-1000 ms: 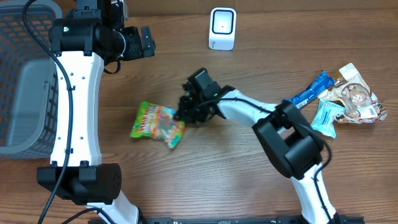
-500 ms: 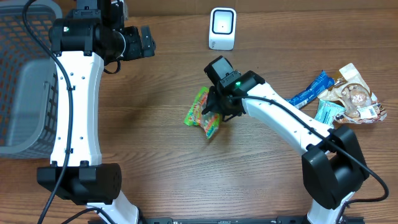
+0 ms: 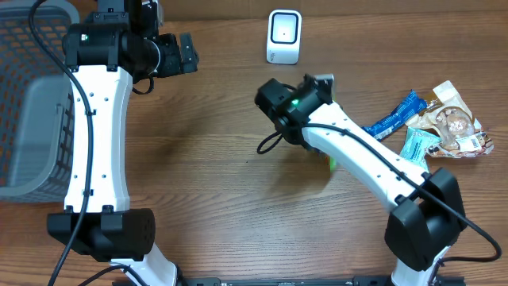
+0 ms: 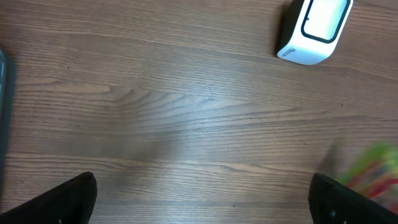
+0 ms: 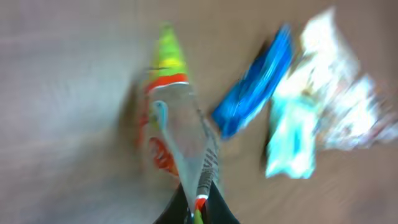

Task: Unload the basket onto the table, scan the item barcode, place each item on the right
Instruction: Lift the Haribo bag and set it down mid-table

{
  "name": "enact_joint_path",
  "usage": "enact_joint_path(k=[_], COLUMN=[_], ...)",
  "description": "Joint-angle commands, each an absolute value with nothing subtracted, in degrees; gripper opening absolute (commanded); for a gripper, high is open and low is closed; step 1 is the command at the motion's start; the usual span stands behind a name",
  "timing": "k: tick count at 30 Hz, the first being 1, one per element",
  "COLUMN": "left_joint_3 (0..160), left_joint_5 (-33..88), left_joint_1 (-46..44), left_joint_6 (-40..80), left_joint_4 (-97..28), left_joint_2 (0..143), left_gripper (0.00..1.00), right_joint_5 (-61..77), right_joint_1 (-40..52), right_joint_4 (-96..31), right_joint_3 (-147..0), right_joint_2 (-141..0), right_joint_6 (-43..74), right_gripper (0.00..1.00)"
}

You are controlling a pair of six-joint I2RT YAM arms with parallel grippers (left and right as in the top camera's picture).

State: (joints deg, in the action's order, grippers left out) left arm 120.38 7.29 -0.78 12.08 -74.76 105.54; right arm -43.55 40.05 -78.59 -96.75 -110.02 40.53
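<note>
The right gripper (image 5: 198, 208) is closed tight on the candy bag (image 5: 177, 134), pinching one edge at the bottom middle of the wrist view. From above, the bag is mostly hidden under the arm, just below the white scanner (image 3: 283, 36). The left gripper (image 3: 189, 54) is wide open at the upper left, holding nothing.

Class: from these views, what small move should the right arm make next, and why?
Probably lower the candy bag to the table and let it go. The right end effector is shut on the bag's edge, and the bag is still held above the table.
</note>
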Motion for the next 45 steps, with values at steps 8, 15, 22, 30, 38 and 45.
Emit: enact_joint_path(k=[8, 15, 22, 30, 38, 45], left_joint_3=[120.9, 120.9, 120.9, 120.9, 120.9, 120.9], left_joint_5=[7.1, 7.1, 7.1, 7.1, 7.1, 7.1], left_joint_1=[-1.1, -1.1, -1.1, -1.1, -1.1, -1.1], left_joint_6=[12.3, 12.3, 12.3, 12.3, 12.3, 12.3], left_joint_4=[-74.7, -74.7, -74.7, -74.7, -74.7, -74.7], left_joint_2=[105.8, 105.8, 105.8, 105.8, 105.8, 105.8], left_gripper=[1.0, 1.0, 1.0, 1.0, 1.0, 1.0], right_joint_5=[-39.7, -53.9, -90.0, -65.3, -25.3, -23.0], right_joint_1=[45.8, 50.5, 53.1, 54.9, 63.7, 65.4], right_joint_4=[-64.5, -69.1, -73.0, -69.8, -61.1, -60.4], right_joint_3=[-98.3, -98.3, -98.3, -98.3, -98.3, -100.0], right_joint_2=[-113.4, -120.8, -120.9, -120.9, -120.9, -120.9], right_joint_6=[24.9, 24.1, 23.3, 6.1, -4.5, 3.8], right_gripper=[0.04, 0.04, 0.04, 0.21, 0.6, 0.86])
